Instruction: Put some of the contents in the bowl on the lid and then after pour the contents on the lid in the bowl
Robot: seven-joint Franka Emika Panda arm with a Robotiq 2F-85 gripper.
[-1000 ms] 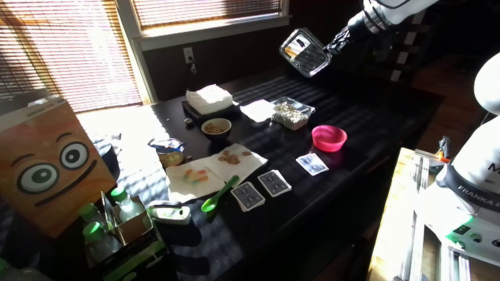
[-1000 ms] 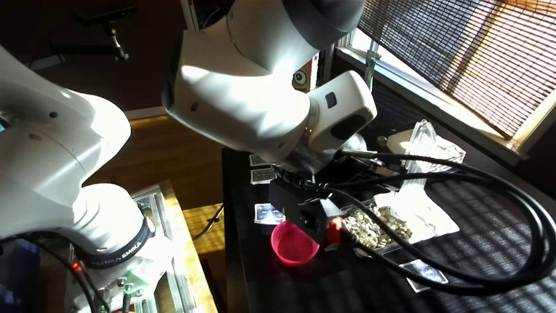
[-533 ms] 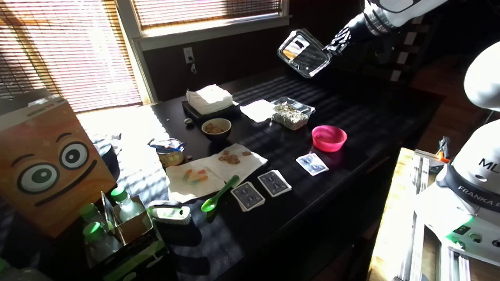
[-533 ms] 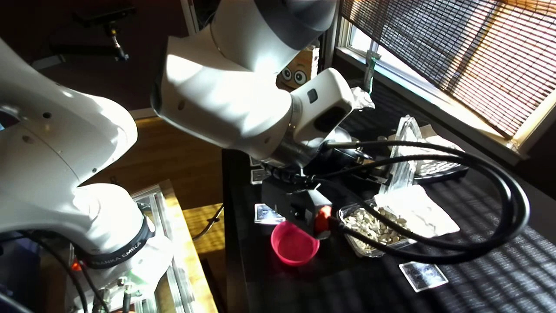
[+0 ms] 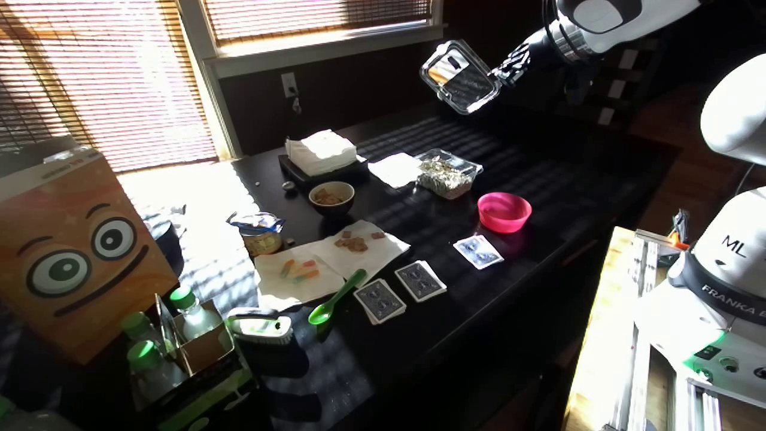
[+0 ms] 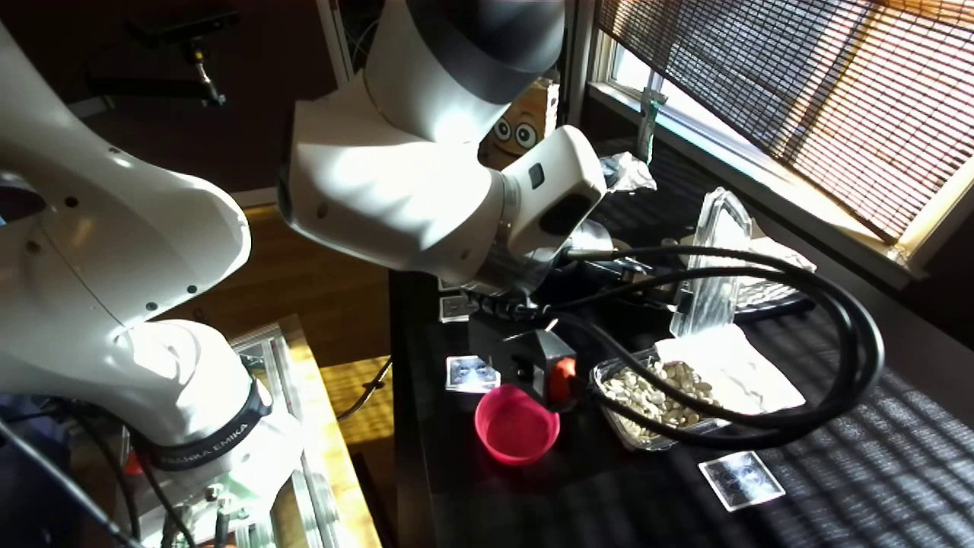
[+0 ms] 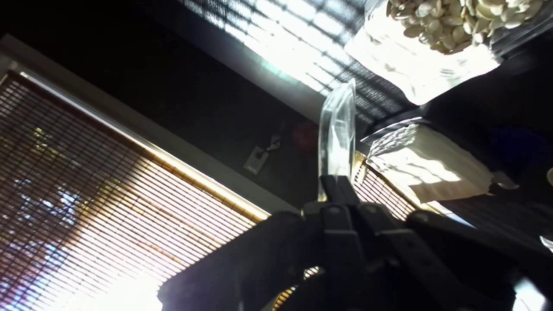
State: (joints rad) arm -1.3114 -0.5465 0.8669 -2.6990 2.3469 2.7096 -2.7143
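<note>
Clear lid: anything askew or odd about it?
Yes, it's askew: the clear plastic lid is held nearly on edge in the shut jaws, likely too steep to carry the pumpkin seeds. Could be intentional for pouring.

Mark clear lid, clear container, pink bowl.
Clear lid (image 5: pixel 462 79), in an exterior view: middle of its flat panel.
Clear container (image 5: pixel 437 185), in an exterior view: side wall facing the camera.
Pink bowl (image 5: pixel 504 224), in an exterior view: outer wall.
</note>
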